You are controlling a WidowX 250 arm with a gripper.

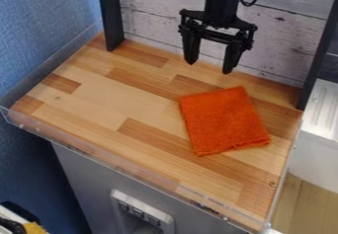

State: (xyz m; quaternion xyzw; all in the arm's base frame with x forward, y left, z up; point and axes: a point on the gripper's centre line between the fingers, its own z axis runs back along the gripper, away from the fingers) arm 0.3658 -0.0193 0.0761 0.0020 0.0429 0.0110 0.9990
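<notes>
An orange cloth [224,121] is seen lying flat on the right-hand part of the table [109,99], folded into a rough four-sided shape. Its colour is a strong, even orange, and its surface is fuzzy, like towelling. Its outline is set slightly askew, with soft corners and a ragged edge along the side nearest the camera.

Above the far edge of the cloth, the claw [210,69] is held in the air, pointing down, with its two fingers spread apart and nothing gripped between them. The cloth is not touched by it; in the camera view, the cloth lies below the claw and a little to the right.

The table is surfaced with wooden strips in pale and darker brown, and its near side is bordered by a clear, low plastic rim [119,169]. Behind, weathered whitish boards [155,11] are flanked by dark upright posts [111,16]. To the left, a blue textured surface [46,25] is seen.
</notes>
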